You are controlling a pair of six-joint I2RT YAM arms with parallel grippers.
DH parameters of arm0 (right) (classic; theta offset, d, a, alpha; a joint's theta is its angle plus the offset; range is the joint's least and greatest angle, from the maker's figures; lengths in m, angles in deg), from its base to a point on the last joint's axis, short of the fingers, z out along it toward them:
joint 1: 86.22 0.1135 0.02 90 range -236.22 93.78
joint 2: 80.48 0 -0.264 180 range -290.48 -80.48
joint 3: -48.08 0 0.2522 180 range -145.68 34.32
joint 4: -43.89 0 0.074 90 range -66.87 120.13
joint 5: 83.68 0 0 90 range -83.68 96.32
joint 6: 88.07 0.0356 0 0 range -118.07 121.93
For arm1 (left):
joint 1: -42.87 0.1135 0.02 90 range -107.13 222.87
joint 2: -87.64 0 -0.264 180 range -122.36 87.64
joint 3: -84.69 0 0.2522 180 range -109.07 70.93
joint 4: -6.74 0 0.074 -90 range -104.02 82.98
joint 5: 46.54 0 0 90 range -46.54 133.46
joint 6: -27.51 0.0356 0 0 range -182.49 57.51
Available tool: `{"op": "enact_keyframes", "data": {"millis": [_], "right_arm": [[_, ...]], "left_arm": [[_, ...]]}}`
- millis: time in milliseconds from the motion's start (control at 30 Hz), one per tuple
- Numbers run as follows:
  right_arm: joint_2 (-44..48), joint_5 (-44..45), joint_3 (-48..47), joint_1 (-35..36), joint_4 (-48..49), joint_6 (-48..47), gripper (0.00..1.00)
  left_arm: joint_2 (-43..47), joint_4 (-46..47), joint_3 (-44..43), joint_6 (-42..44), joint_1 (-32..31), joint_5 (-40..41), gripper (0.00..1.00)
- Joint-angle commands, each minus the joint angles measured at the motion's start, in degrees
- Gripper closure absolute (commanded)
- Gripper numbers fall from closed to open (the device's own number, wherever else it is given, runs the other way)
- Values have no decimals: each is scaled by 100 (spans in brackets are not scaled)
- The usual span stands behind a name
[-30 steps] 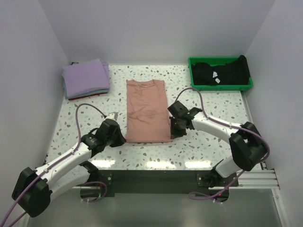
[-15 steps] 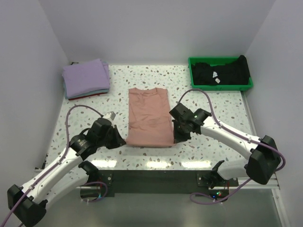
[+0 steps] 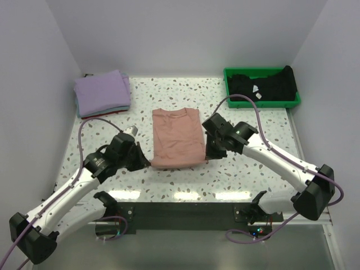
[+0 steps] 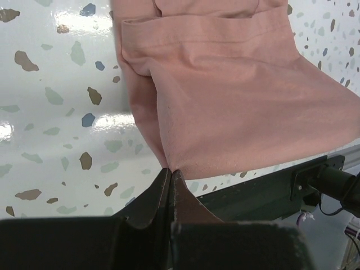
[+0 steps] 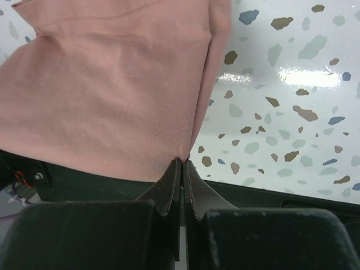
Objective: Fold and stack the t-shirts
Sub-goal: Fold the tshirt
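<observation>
**Both claws pinched on the pink shirt's near corners**

Left claw (image 4: pixel 170 171): jaws closed tight on the near-left corner of the pink shirt (image 4: pixel 236 101), cloth pinched at the very tips. Right claw (image 5: pixel 183 162): same on the near-right corner, jaws clamped with fabric between them. The near hem is off the table (image 3: pixel 247 169), stretched between the two claws. The shirt's collar end lies flat mid-table, pointing away from the arms. Lavender shirt (image 3: pixel 102 93) is folded on top of a stack in the far-left corner. Black shirt (image 3: pixel 264 84) sits bunched in the green tray (image 3: pixel 261 103), far right.
</observation>
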Motion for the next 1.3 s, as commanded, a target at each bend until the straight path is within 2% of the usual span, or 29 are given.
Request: {"op": "enact_keyframes", "data": {"millis": [0, 233, 533, 667, 900, 1267], "right_arm": [[-192, 379, -385, -157, -11, -66, 100], [-376, 283, -781, -728, 191, -636, 100], [-1167, 248, -1641, -1212, 375, -1243, 100], [-1501, 257, -2029, -1344, 437, -1410, 100], [-2143, 222, -2767, -1642, 525, -1630, 100], [-3460, 213, -4226, -1845, 525, -1894, 100]], "left_arm": [[-231, 389, -342, -25, -8, 265, 100], [-689, 794, -747, 159, 0, 413, 100], [-1374, 1628, -1011, 370, 79, 415, 100], [-1673, 1804, -1300, 703, 342, 345, 100], [-2305, 2331, -1406, 986, 1019, -428, 100], [-3185, 2745, -1819, 1223, 1494, -789, 100]]}}
